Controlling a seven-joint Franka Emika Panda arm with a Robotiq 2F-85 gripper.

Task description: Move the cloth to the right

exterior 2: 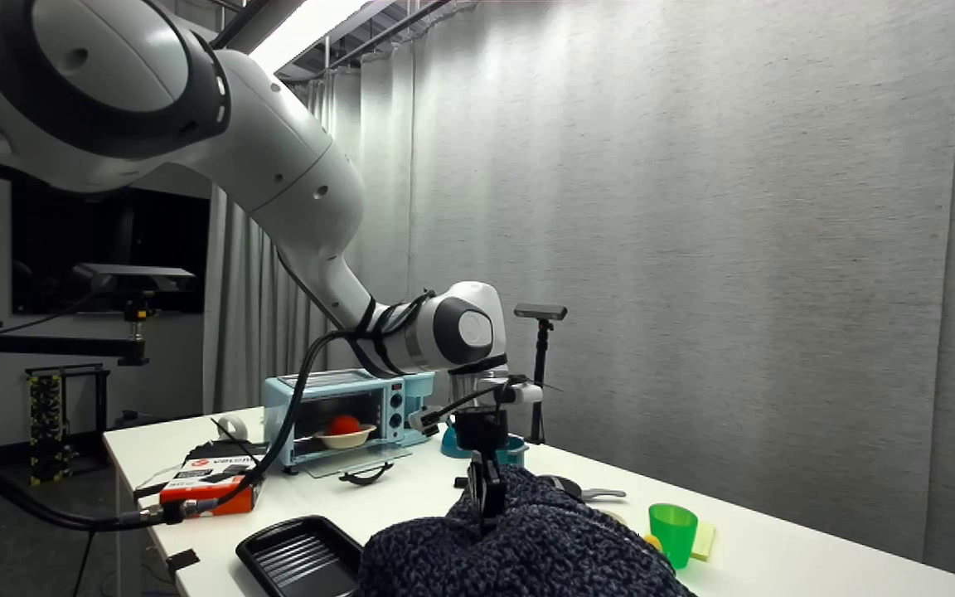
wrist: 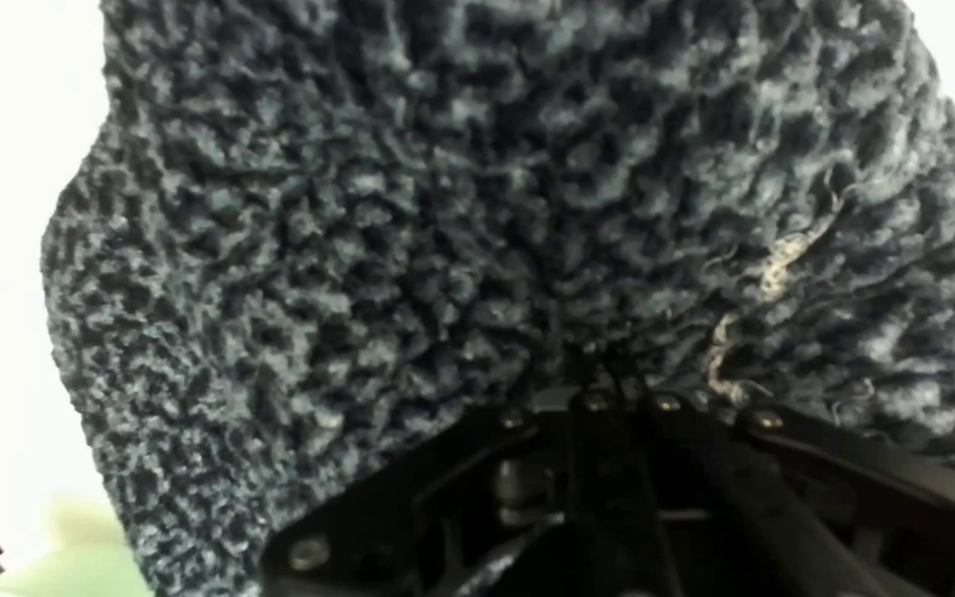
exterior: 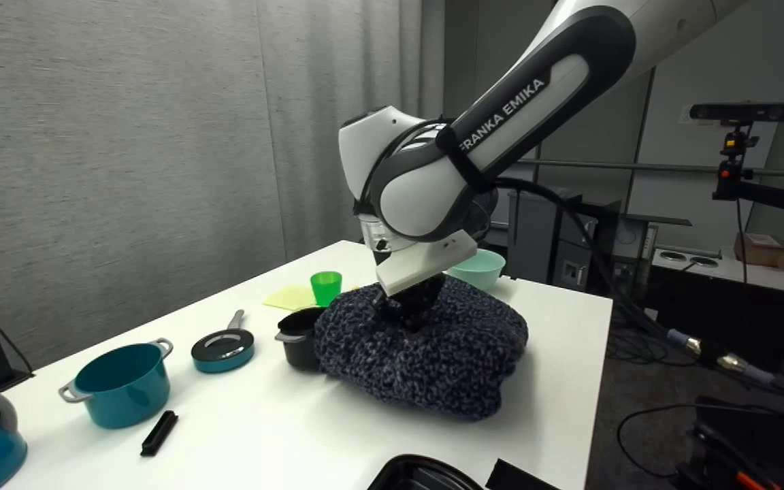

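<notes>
The cloth [exterior: 426, 367] is a large, rumpled, dark navy knit flecked with white. It forms a bulky heap on the white table and also shows at the bottom of an exterior view [exterior 2: 527, 555]. It fills most of the wrist view [wrist: 320, 249]. My gripper [exterior: 409, 316] points down into the top of the heap, and the fabric bunches around it. In the wrist view the fingers [wrist: 610, 377] are close together with the cloth gathered at their tips. The fingertips themselves are sunk in the fabric and mostly hidden.
A black pot [exterior: 300, 344] stands right beside the cloth, partly covered from view. A green cup [exterior: 326, 288] and a mint bowl [exterior: 477, 269] stand behind it. A teal pot [exterior: 123, 384] and pan [exterior: 223, 352] stand farther off. A black tray [exterior 2: 303, 555] and toaster oven [exterior 2: 278, 414] are also on the table.
</notes>
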